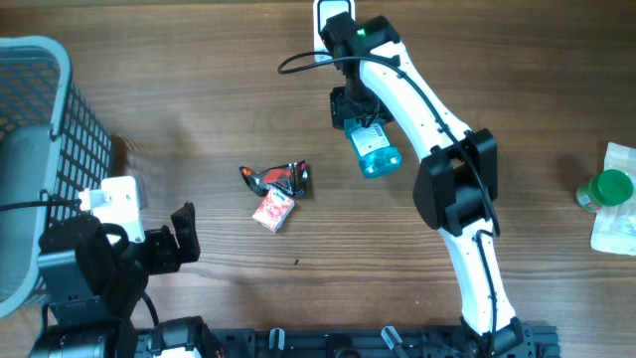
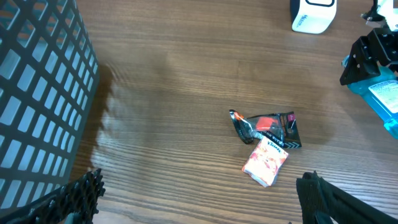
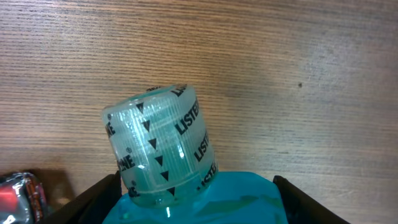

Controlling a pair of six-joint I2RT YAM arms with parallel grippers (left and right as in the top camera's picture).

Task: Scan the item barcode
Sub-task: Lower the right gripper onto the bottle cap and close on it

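Observation:
A blue mouthwash bottle (image 1: 376, 154) with a clear ribbed cap (image 3: 158, 143) is held just above the table, cap pointing toward the far side. My right gripper (image 1: 358, 121) is shut on its blue body (image 3: 249, 199), with a black finger (image 3: 99, 199) pressed against each side. A white scanner-like device (image 1: 333, 15) stands at the far edge, just behind that arm, and shows in the left wrist view as the same white device (image 2: 313, 14). My left gripper (image 1: 174, 239) hovers open and empty near the front left, its fingers (image 2: 81, 193) spread wide.
A black and red wrapper (image 1: 278, 177) and a small pink packet (image 1: 273, 211) lie mid-table. A grey mesh basket (image 1: 40, 149) fills the left side. At the far right a green-capped bottle (image 1: 608, 189) rests by a white packet (image 1: 621, 234).

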